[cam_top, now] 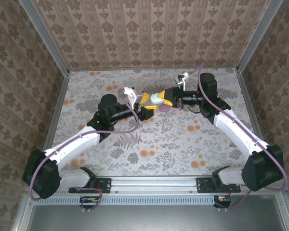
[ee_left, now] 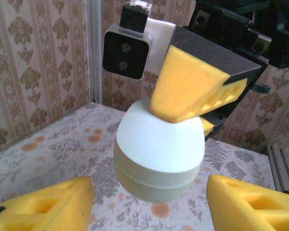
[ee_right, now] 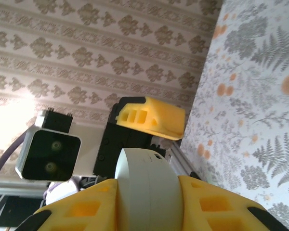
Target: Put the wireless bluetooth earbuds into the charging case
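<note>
Pale pebble-shaped plastic charging case [ee_left: 159, 159], frame centre, clamped in right pincer [ee_right: 147, 185]; left pincer [ee_left: 149, 192] spread wide either side, not touching.

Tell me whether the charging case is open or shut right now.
Shut. The charging case shows only a thin closed seam, no gap, while gripped in the right pincer.

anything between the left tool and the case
nothing visible: the case, gripped by the right tool, hangs straight ahead of the left tool, whose fingers are open, with clear air between
</note>
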Controlling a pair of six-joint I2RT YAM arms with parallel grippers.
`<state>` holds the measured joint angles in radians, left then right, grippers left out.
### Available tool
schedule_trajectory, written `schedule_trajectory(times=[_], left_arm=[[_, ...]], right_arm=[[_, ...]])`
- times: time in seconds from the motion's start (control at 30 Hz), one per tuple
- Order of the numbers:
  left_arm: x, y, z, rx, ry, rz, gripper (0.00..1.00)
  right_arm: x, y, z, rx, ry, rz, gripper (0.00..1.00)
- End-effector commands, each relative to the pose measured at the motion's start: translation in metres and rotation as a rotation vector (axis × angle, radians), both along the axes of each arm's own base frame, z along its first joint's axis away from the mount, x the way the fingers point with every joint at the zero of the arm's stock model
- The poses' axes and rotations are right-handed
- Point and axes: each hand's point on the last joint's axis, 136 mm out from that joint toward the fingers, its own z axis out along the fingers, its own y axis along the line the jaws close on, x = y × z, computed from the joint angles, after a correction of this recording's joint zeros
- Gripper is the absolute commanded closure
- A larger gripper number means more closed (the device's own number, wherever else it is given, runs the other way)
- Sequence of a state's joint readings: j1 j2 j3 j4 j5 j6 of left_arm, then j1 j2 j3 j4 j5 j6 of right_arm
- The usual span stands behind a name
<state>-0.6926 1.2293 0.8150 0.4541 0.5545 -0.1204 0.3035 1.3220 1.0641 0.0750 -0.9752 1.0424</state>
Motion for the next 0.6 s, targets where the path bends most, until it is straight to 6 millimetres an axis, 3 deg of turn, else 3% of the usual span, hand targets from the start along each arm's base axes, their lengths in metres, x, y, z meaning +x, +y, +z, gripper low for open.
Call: schedule_trajectory(times=[0.0, 0.1, 0.2, 0.3, 0.4, 0.57], left_arm=[[0.003, 0.004, -0.006, 0.057, -0.011, 0.030, 0.31], [0.003, 0.007, -0.015, 0.083, 0.002, 0.050, 0.31], [0.007, 0.014, -0.018, 0.092, -0.003, 0.097, 0.30], [0.012, 0.022, -0.015, 0.095, -0.017, 0.160, 0.30], [0.016, 0.031, -0.013, 0.095, -0.033, 0.219, 0.30], [0.019, 0.043, -0.011, 0.087, -0.051, 0.284, 0.29]], right_arm=[[0.015, -0.012, -0.021, -0.048, 0.001, -0.093, 0.71], [0.026, -0.023, -0.055, -0.133, 0.039, -0.176, 0.71], [0.034, -0.040, -0.110, -0.295, 0.115, -0.262, 0.72], [0.038, -0.045, -0.160, -0.344, 0.211, -0.289, 0.73], [0.039, -0.044, -0.199, -0.355, 0.285, -0.292, 0.74], [0.039, -0.045, -0.246, -0.401, 0.365, -0.284, 0.73]])
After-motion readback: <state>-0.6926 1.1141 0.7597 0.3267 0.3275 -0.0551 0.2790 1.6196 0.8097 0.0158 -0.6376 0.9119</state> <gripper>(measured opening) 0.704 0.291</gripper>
